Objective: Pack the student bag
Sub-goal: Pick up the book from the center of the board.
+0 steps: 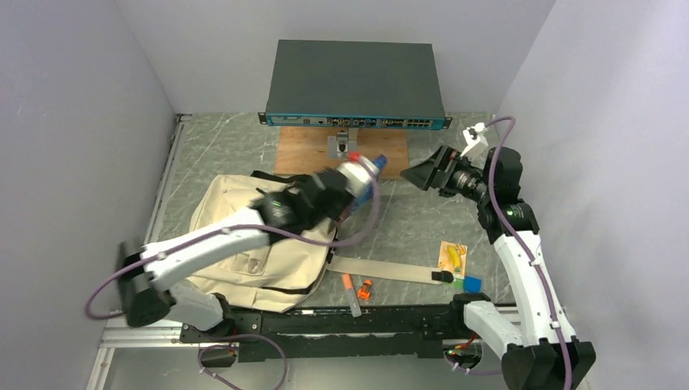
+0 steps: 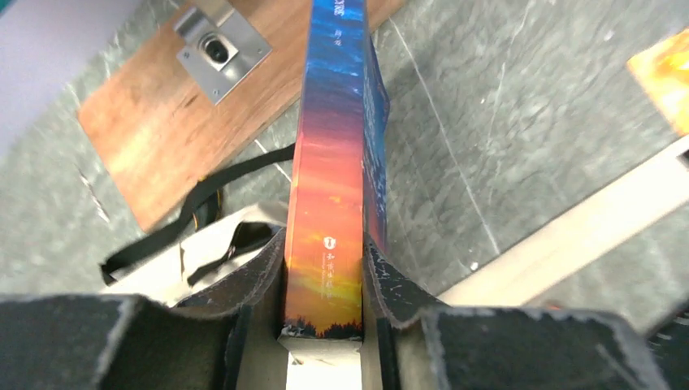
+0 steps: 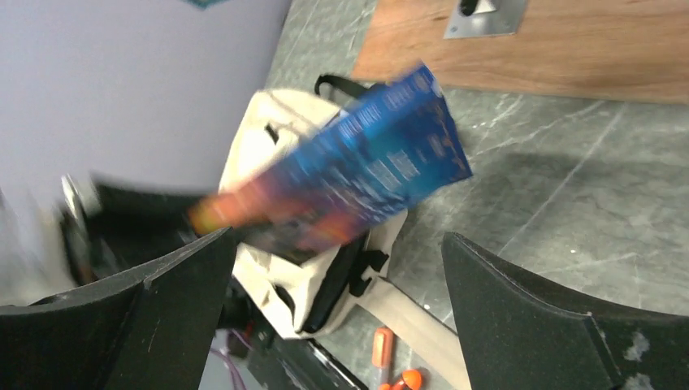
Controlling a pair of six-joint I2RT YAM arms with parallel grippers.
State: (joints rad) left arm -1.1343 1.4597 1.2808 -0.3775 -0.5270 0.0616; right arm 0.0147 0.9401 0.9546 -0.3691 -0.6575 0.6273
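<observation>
Left wrist view: left tool (image 2: 325, 248) tight around blue-orange book (image 2: 333, 146) near beige student bag (image 1: 219, 203); right tool (image 3: 340, 237) wide, empty.

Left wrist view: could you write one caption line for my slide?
Left claw grips a blue-and-orange book by its edge, the beige student bag visible beyond.

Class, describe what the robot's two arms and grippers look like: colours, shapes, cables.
The left arm and the right arm both have white links with black joints and black bases. A purple cable runs along each. The left gripper and right gripper are black, with broad wedge-shaped fingers whose pads are scuffed with pale marks.
</observation>
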